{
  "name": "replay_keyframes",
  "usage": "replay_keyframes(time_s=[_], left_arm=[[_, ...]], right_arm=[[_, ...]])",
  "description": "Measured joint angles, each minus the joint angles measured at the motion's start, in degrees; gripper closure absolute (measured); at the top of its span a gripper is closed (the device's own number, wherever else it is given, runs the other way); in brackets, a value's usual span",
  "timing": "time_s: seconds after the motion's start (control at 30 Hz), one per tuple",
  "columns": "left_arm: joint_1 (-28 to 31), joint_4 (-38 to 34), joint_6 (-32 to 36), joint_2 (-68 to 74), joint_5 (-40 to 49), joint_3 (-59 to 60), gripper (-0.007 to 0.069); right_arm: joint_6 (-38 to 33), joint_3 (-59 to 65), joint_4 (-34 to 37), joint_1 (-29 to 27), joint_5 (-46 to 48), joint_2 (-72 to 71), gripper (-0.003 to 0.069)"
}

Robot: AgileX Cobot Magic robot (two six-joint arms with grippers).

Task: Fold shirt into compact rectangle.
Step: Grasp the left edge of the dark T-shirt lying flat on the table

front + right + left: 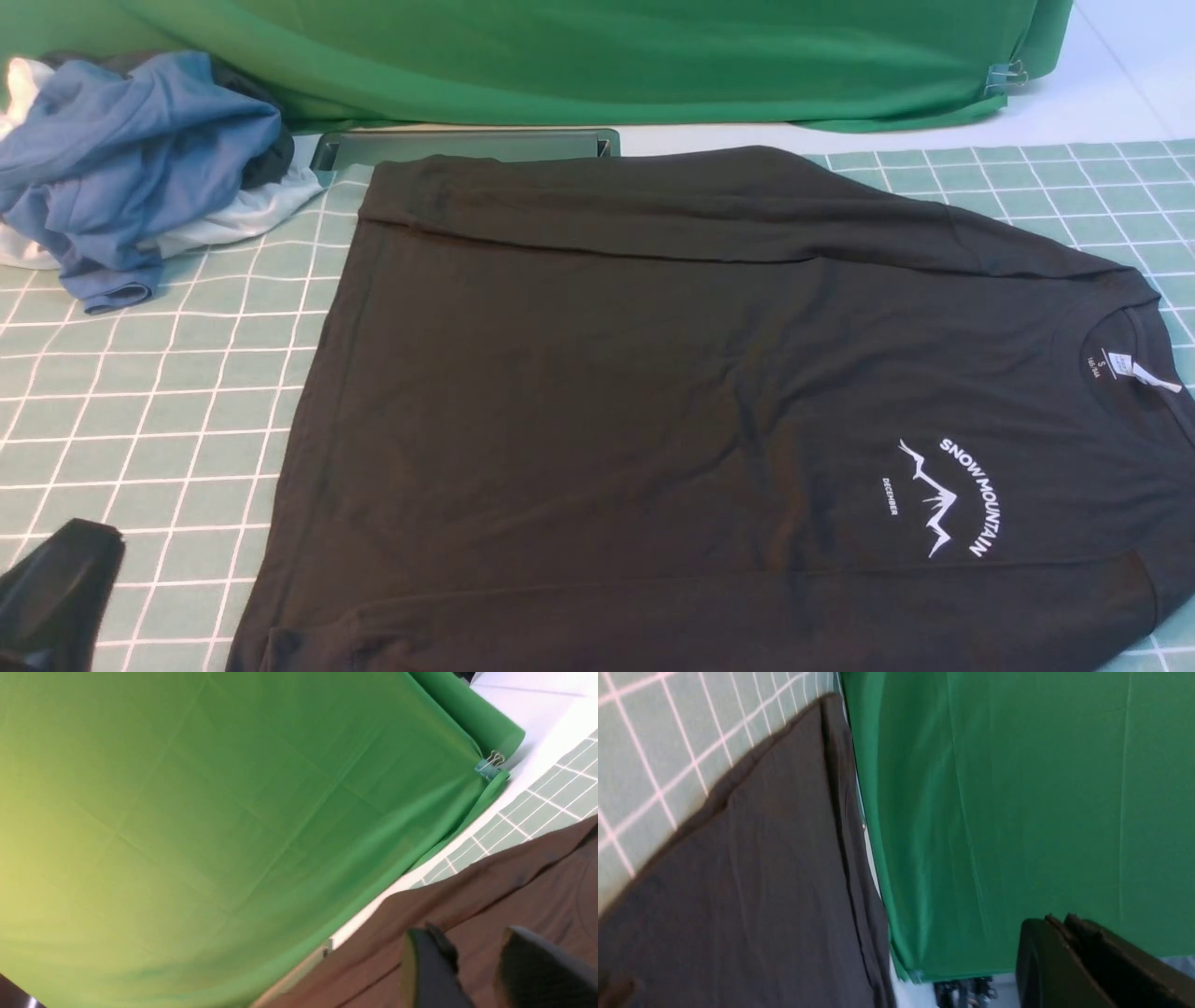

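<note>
Since both sleeves lie doubled in over the body, the black shirt (653, 401) forms one long panel. It lies flat on the checked mat (140, 401), collar toward the robot's right and hem toward its left.

Left gripper (1059, 926): jaws pressed together, nothing in them, near the near hem corner but apart from the cloth.
Right gripper (481, 975): fingers apart, nothing between them, above the shirt.

Risks (judged):
- A pinch that takes only one layer at a sleeve fold would let the sleeve peel back out, and the panel would lose its straight edge.
- If the hem corners are lifted unevenly, the limp fabric would likely sag in the middle and land skewed or bunched.
- Dragging the cloth across the mat would deepen the faint creases running through the mid-body.
- The shirt's far edge lies just beside the grey tray (467, 147) and the green backdrop cloth (597, 56), so a reach there could snag either.
- The heap of blue and white garments (140, 159) sits near the far hem corner, where a wide sweep could catch it.

Materials:
- Shirt: matte, soft and thin, with slight ripples, a white printed logo (948, 499) and a white neck label (1144, 373).
- Mat: smooth pale green with a white grid.
- Backdrop: smooth and draped, pinned with a binder clip (1004, 75).
</note>
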Motion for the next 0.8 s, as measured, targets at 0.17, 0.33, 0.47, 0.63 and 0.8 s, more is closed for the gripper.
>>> replay_keyframes(time_s=[0.17, 0.33, 0.47, 0.63, 0.8], left_arm=[[0.0, 5.2, 1.1, 0.0, -1.6, 0.0, 0.0606], [0.0, 9.4, 4.0, 0.0, -0.4, -3.5, 0.0606], [0.0, 20.4, -0.6, 6.1, 8.8, -16.9, 0.0606], [0.0, 30.7, 1.3, 28.3, 36.2, -37.0, 0.0606], [0.0, 27.0, 16.9, 48.4, 53.0, -43.5, 0.0606]], right_arm=[[0.7, 0.0, 0.1, 0.0, -0.2, 0.0, 0.0419], [-2.3, -0.7, -0.1, 0.2, -3.1, 0.0, 0.0487], [-14.4, -10.6, -0.6, 2.3, 2.0, 3.9, 0.0605], [-35.0, -33.0, -2.0, 4.2, 24.6, 19.3, 0.0628], [-43.4, -44.4, -5.7, 4.2, 46.7, 35.2, 0.0628]])
